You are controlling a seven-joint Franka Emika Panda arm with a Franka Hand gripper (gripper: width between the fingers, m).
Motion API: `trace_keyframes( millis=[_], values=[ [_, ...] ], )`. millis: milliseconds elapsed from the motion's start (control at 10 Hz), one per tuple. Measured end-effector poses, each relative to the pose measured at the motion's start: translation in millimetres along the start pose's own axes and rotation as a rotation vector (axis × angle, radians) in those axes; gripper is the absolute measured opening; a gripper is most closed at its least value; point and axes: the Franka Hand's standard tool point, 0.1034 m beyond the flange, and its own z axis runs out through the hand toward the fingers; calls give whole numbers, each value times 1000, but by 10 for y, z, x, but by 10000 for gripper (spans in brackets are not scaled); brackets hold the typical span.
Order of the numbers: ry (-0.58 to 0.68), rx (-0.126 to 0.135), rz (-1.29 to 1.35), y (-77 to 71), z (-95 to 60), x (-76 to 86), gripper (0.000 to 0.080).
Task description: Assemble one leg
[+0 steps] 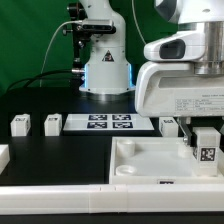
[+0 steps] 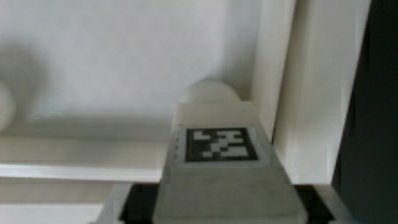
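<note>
Wrist view: gripper (image 2: 228, 200) clamped on the leg (image 2: 221, 143) over tray (image 2: 107, 80) corner socket; slight tilt = prob jams on rim.

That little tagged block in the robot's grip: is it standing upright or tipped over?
Upright. The leg stands vertical between the end effector's fingers, its tag facing out, over the tray's corner. Whether it sits in a socket, I cannot tell.
</note>
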Motion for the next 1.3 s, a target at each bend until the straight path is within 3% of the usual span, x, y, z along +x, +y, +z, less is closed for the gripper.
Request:
trace_keyframes(
  millis=[300, 500, 900, 1300],
  values=[
    [0, 1, 75, -2, 0, 0, 290],
    [14, 6, 350, -15, 0, -4, 290],
    [25, -41, 718, 190, -3, -42, 302],
    [26, -73, 826, 339, -9, -66, 305]
  ],
)
